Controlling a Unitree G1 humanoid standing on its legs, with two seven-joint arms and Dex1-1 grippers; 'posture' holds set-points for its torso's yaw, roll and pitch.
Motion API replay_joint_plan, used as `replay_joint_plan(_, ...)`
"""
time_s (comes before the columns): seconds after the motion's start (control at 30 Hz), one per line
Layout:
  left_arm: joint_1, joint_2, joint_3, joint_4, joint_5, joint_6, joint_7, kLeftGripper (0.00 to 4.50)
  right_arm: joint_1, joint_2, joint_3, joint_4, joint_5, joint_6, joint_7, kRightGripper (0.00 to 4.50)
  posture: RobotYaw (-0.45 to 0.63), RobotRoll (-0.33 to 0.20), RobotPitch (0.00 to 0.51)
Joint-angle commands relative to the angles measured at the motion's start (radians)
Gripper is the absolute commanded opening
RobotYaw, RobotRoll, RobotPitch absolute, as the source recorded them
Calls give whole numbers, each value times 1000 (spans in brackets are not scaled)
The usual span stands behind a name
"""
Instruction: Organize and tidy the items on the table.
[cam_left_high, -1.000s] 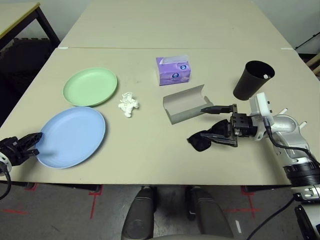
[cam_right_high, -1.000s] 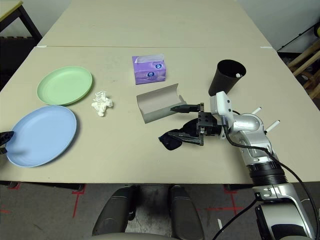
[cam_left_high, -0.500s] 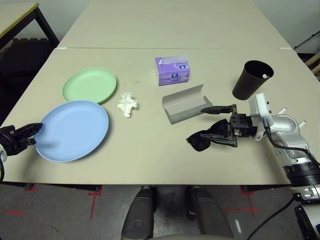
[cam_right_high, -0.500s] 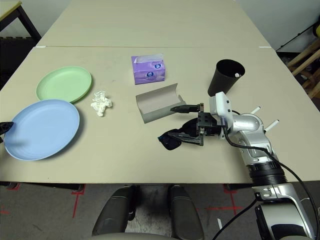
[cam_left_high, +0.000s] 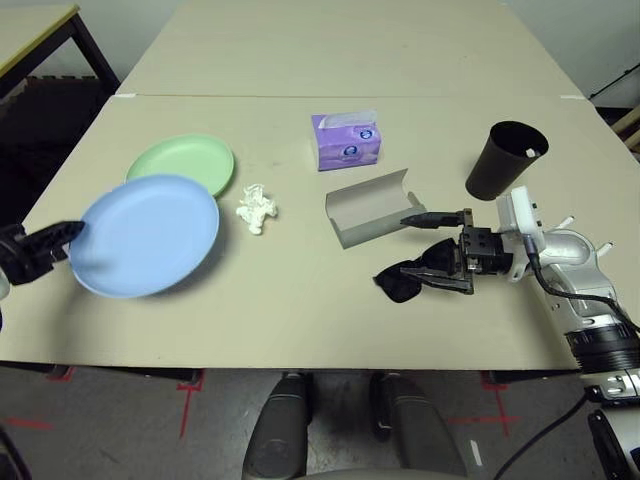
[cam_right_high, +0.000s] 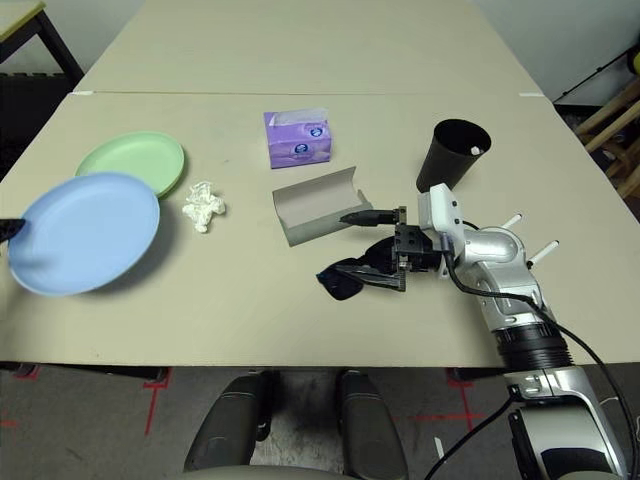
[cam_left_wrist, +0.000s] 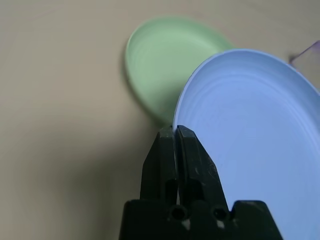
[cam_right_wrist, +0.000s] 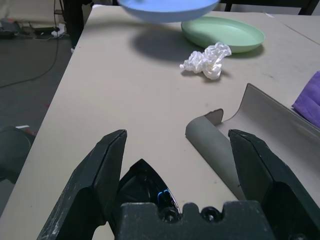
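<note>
1. left gripper (cam_left_wrist: 176, 134) sits at the near left edge of the table (cam_left_high: 300, 310), its fingers pinched tight on the rim of the light blue plate (cam_left_high: 146, 235).
2. light blue plate is lifted off the table and tilted, casting a shadow on the surface beneath; its far edge overlaps the near edge of the pale green plate (cam_left_high: 186, 160) as seen from the head.
3. pale green plate lies flat on the table, far left.
4. small crumpled white tissue (cam_left_high: 256, 209) rests just right of the two plates, apart from both.
5. grey oblong glasses case (cam_left_high: 370, 206) lies open near the middle of the table, with the purple tissue box (cam_left_high: 347, 141) beyond it.
6. right gripper (cam_left_high: 442, 250) points left, level over the table, its fingers spread wide and gripping nothing.
7. black sunglasses (cam_left_high: 410, 278) lie on the table just near of the case, at the lower finger of the right gripper; whether they touch it cannot be told.
8. tall black cup (cam_left_high: 505, 159) stands upright far right, behind the right arm.
</note>
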Motion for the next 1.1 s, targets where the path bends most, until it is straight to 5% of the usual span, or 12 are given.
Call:
replay_joint_plan(0.03,-111,-7,-68,100,46,-45,36,54,4,2,8,1,0,-8,-1,4500,124,0,166)
replay_joint_plan(0.5,-561,-65,-291,698,287,-407,66,54,18,-3,8,-26,8,0,-11,4500,101,0,165)
replay_joint_plan(1.0,-646,-103,-287,847,364,-538,159,54,15,-6,10,-27,7,3,-15,4500,99,0,167)
replay_joint_plan(1.1,-645,-105,-288,848,374,-558,174,659,15,-7,9,-28,7,4,-15,4500,100,0,166)
